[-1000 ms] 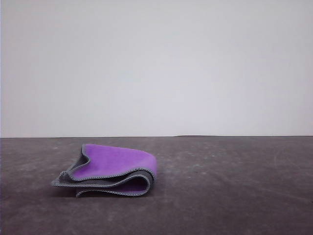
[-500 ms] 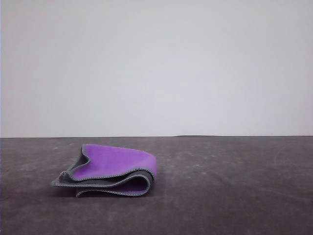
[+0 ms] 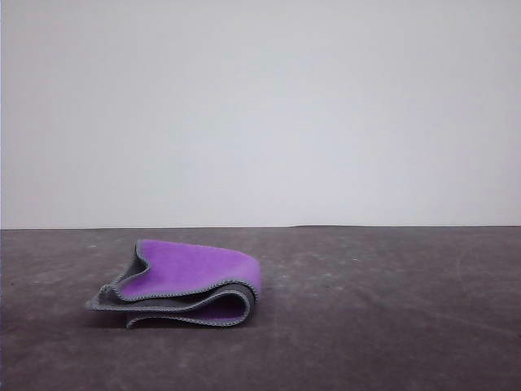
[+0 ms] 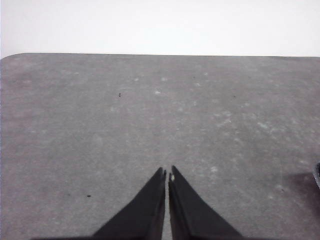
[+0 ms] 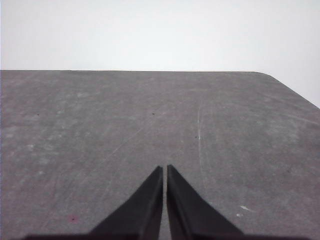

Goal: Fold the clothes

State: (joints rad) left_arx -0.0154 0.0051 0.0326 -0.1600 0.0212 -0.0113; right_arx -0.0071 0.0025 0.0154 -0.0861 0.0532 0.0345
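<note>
The clothes [image 3: 183, 281] lie folded into a small stack on the dark grey table [image 3: 366, 309], left of centre in the front view. Purple is on top, with grey layers and a stitched grey hem showing at the front edge. In the left wrist view my left gripper [image 4: 167, 172] is shut with nothing in it, hovering over bare table. A dark sliver at that view's right edge [image 4: 317, 175] may be the cloth; I cannot tell. My right gripper [image 5: 164, 168] is shut too, empty, above bare table.
The table's far edge [image 3: 326, 227] meets a plain white wall. A rounded table corner [image 5: 270, 76] shows in the right wrist view, and another [image 4: 15, 56] in the left wrist view.
</note>
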